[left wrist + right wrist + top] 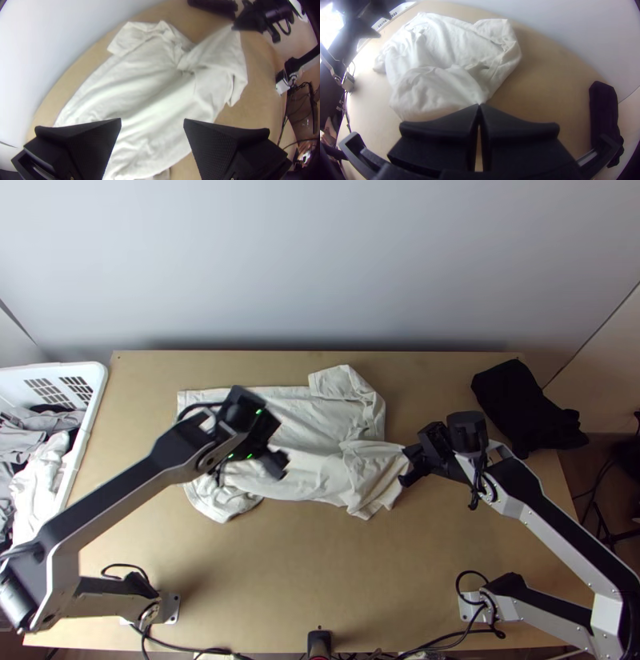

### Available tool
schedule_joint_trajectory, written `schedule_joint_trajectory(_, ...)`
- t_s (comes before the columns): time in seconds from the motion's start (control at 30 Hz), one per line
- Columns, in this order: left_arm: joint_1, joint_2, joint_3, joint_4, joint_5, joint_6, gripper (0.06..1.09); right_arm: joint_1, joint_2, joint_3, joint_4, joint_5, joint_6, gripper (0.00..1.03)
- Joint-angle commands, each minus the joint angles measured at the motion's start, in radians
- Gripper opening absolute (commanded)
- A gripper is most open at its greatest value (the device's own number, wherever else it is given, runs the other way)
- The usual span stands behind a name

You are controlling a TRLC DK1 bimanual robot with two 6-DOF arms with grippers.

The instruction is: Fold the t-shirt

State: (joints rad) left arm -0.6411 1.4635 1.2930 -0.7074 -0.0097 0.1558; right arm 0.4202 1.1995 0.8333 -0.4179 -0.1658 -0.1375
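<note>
T-shirt [320, 418] below the left pincer [280, 449], edge in the right pincer [407, 465]

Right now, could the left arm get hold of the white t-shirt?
Probably yes: the left hand is open over the t-shirt, with nothing in view between them. The right hand pinches its edge off to one side, seemingly out of the way.

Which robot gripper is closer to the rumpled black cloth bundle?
Right. The right gripper holds the end of the cream cloth T-shirt toward the black cloth bundle. The left gripper is above the shirt, farther from the bundle.
</note>
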Motion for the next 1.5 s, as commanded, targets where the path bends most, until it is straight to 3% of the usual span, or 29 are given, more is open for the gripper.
schedule_joint_trajectory(0.0,0.038,-0.219,-0.268,-0.087,0.005,0.083,0.97,-0.021,-0.002,-0.016,0.021,0.002,0.013,0.03)
schedule_joint_trajectory(0.23,0.035,-0.350,-0.455,-0.104,-0.003,0.088,0.97,-0.021,-0.018,-0.008,0.021,0.002,0.007,0.03)
schedule_joint_trajectory(0.67,0.046,-0.367,-0.644,-0.037,-0.055,0.122,0.97,-0.014,-0.046,-0.008,-0.012,0.002,-0.005,0.03)
schedule_joint_trajectory(0.73,0.047,-0.362,-0.658,-0.024,-0.061,0.125,0.93,-0.014,-0.048,-0.013,-0.015,0.002,-0.005,0.03)
schedule_joint_trajectory(0.87,0.081,-0.333,-0.672,0.000,-0.061,0.166,0.70,-0.015,-0.046,-0.022,-0.015,0.002,-0.005,0.03)
schedule_joint_trajectory(1.07,0.118,-0.285,-0.664,0.068,-0.056,0.189,0.09,-0.015,-0.040,-0.057,0.018,0.002,0.001,0.04)
schedule_joint_trajectory(1.2,0.135,-0.302,-0.620,0.072,-0.056,0.174,0.09,-0.049,0.006,-0.088,0.056,0.031,0.006,0.30)
schedule_joint_trajectory(1.33,0.156,-0.322,-0.555,0.088,-0.056,0.148,0.09,-0.067,0.066,-0.083,0.087,0.175,0.035,0.71)
schedule_joint_trajectory(1.4,0.172,-0.325,-0.523,0.089,-0.056,0.136,0.09,-0.063,0.046,-0.082,0.076,0.181,0.044,0.80)
schedule_joint_trajectory(1.47,0.189,-0.325,-0.500,0.089,-0.053,0.128,0.09,-0.031,0.005,-0.077,0.047,0.183,0.042,0.97)
